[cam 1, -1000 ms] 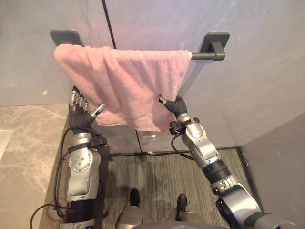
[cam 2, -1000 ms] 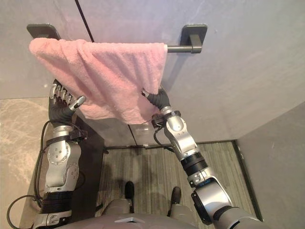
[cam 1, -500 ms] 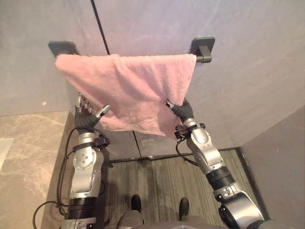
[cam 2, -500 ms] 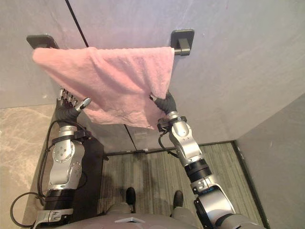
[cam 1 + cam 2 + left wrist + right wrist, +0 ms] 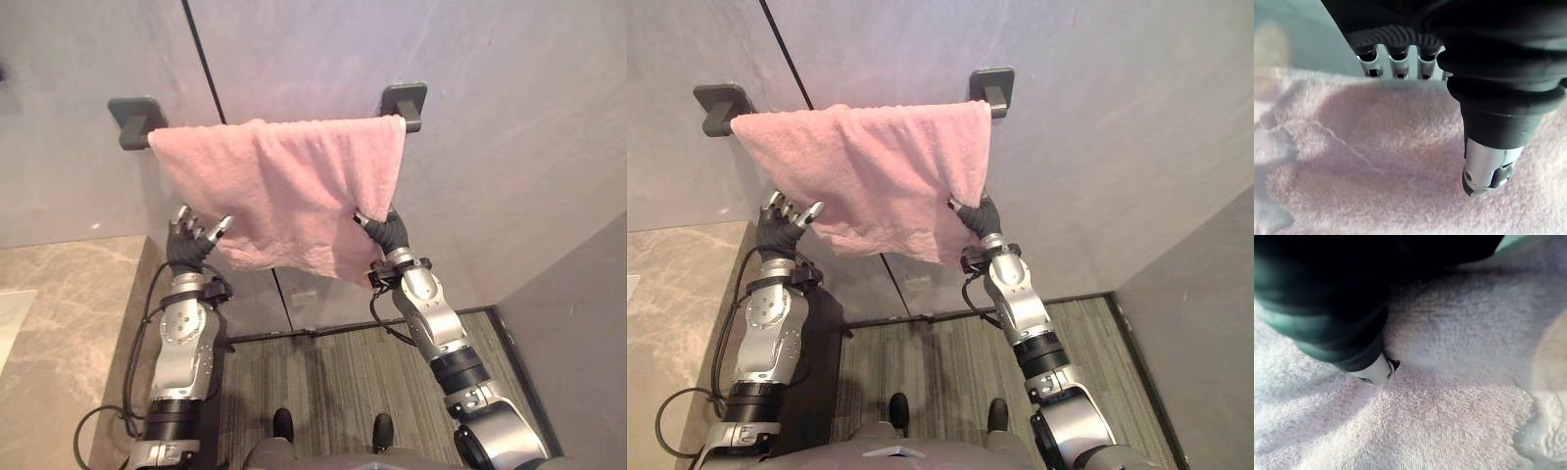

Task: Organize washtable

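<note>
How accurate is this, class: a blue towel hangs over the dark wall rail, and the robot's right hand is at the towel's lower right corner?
One detail is wrong: the towel is pink, not blue, as the left eye view shows. The rest holds: it hangs over the dark wall rail, and the robot's right hand is at the towel's lower right corner.

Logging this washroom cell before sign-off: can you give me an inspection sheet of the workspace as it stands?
surface: beige stone counter at the left.
job's things: pink towel draped over the dark towel bar, covering most of it.
clutter: nothing seen.
hands: left hand open at the towel's lower left edge; right hand at its lower right corner, partly behind the cloth.
cables: black cables along both robot arms.
surroundings: grey wall panels; striped floor.
</note>
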Tool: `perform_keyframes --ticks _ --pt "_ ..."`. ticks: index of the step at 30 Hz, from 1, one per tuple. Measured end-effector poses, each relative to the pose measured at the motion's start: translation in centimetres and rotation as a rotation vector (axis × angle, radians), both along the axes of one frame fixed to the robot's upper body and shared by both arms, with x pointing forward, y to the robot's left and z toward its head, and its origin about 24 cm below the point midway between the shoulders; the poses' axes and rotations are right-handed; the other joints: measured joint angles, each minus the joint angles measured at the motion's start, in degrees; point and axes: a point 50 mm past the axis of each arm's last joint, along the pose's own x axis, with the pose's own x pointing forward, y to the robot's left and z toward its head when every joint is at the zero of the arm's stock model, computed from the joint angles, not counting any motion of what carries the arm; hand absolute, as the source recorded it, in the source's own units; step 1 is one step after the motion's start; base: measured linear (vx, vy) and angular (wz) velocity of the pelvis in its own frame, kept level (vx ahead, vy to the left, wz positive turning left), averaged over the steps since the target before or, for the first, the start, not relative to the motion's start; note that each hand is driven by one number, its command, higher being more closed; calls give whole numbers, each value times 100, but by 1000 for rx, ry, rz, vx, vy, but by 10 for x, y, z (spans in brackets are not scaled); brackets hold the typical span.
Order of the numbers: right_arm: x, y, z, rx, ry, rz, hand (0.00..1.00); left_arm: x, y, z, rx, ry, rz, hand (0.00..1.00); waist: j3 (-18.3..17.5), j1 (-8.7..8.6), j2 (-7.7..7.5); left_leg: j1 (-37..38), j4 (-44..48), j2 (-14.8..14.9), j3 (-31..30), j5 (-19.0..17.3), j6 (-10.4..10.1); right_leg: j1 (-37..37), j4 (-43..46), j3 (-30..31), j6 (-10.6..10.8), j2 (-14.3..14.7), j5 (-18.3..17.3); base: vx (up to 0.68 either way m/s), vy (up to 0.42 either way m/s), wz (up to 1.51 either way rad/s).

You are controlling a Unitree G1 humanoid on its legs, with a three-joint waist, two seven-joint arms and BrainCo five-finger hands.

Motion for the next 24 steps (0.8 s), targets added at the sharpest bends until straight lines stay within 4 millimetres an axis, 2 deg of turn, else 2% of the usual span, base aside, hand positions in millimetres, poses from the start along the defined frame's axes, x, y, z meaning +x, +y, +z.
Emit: perform_keyframes --ticks 1,7,24 --pt "0 0 0 -2 0 2 100 4 -2 1 8 1 -12 100 -12 -6 -19 1 1 -1 26 7 12 -2 1 22 58 -2 40 34 4 -13" --pt "0 1 0 -4 -1 5 100 11 -7 10 12 -26 -32 100 -20 -87 -32 10 21 0 69 4 19 -13 12 52 61 -1 71 10 3 -3" --pt "-2 8 -1 -18 0 34 100 13 -8 7 19 -18 -40 100 -24 -111 -39 18 0 -1 62 -5 12 -7 1 65 71 -6 82 0 0 0"
